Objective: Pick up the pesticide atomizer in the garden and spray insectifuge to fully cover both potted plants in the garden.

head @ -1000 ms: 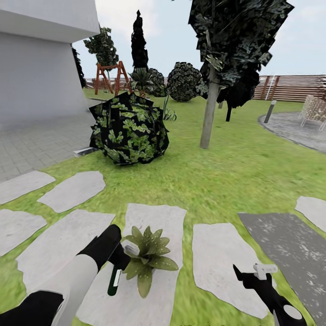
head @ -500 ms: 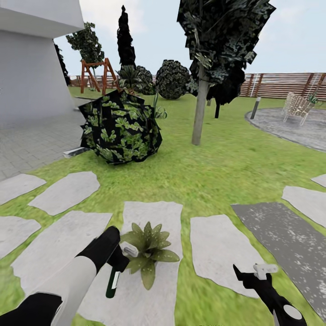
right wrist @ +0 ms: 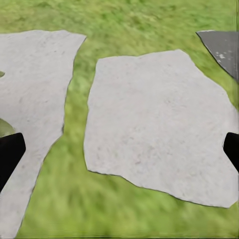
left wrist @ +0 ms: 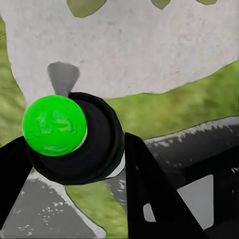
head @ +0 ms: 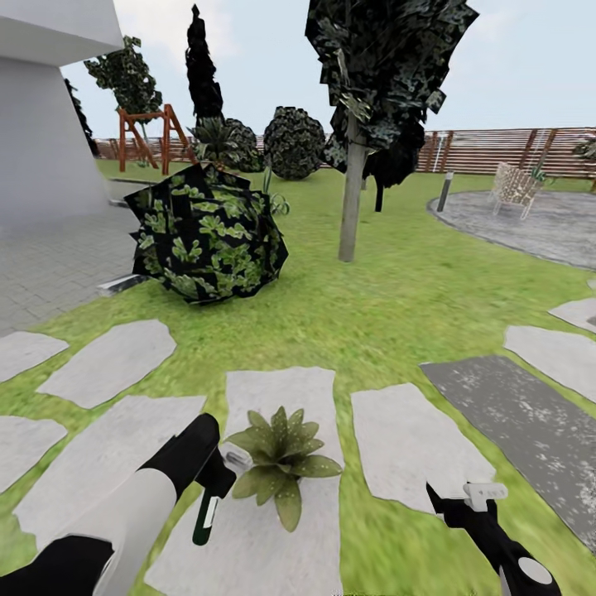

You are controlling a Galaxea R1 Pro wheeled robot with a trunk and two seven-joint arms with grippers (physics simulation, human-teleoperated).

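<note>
While the left claw (head: 217,484) grips the pesticide atomizer (head: 207,511) beside the potted plant (head: 281,460) on its stepping stone (head: 281,393), aim the nozzle over the rosette and sweep every leaf. Right claw (head: 463,505) spread wide, empty.

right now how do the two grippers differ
The left gripper is shut on the spray bottle, which hangs beside the small potted plant; the right gripper holds nothing and its fingers stand wide apart. The left hovers over a pale stepping stone, the right by the neighbouring stone. Both are black.
</note>
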